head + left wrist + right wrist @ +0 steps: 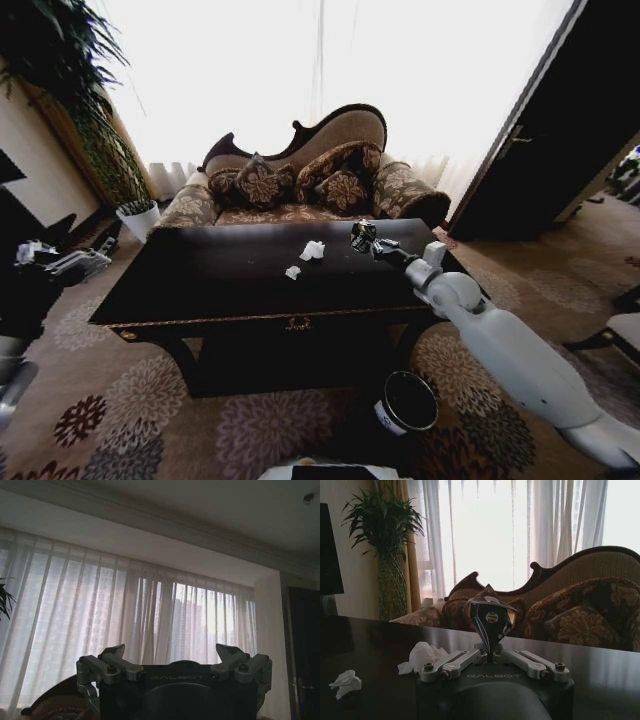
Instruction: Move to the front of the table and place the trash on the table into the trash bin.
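Head view: right arm cut off at lower right edge. Left gripper [55,262] at the left edge, too dark to read its fingers there. Trash bin [405,403] label partly hidden, its red mark too small to tell. Table [200,285] rear legs hidden under the top. Right wrist view: crumpled wrapper [491,620] lower tip hidden between the fingers [455,661].

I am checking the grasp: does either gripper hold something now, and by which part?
The right gripper holds the crumpled wrapper by its narrow lower end, above the table. The left gripper, parked at the left, is open and holds nothing.
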Controlling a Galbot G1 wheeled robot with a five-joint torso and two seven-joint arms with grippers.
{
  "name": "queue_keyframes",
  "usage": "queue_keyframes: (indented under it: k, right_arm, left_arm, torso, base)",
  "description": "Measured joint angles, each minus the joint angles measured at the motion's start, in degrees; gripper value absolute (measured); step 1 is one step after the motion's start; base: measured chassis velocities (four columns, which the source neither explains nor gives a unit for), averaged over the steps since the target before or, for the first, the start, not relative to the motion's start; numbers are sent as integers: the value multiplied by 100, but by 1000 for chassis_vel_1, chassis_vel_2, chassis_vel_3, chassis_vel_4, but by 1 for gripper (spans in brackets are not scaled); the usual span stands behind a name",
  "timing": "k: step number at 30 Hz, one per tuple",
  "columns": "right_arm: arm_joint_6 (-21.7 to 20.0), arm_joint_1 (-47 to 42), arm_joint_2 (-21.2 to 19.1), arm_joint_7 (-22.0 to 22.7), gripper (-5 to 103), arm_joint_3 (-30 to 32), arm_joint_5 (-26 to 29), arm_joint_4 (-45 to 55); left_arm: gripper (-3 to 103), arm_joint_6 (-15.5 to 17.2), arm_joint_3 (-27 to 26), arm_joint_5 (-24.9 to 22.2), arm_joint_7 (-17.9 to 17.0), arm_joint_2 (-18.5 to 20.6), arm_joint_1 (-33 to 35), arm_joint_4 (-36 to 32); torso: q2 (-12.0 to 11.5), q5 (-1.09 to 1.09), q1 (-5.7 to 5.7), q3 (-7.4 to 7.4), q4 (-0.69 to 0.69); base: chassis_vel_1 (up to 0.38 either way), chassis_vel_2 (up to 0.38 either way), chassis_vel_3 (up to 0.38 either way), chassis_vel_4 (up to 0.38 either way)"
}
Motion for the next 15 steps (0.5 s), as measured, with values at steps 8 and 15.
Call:
queue_keyframes:
  k: [8,15]
  right_arm:
    - [-8,-1814,48,-59,0,1856,-73,860]
    - [133,-3453,722,-268,0,3538,-414,1633]
  left_arm:
    - [100,-11,210,1,-16,-8,-226,124]
    - [100,-12,559,68,-20,-70,-512,222]
  torso:
    - [0,-1,-1,-1,0]
    - [1,-1,-1,-1,-1]
  base:
    - [0,0,0,0]
    - [0,0,0,0]
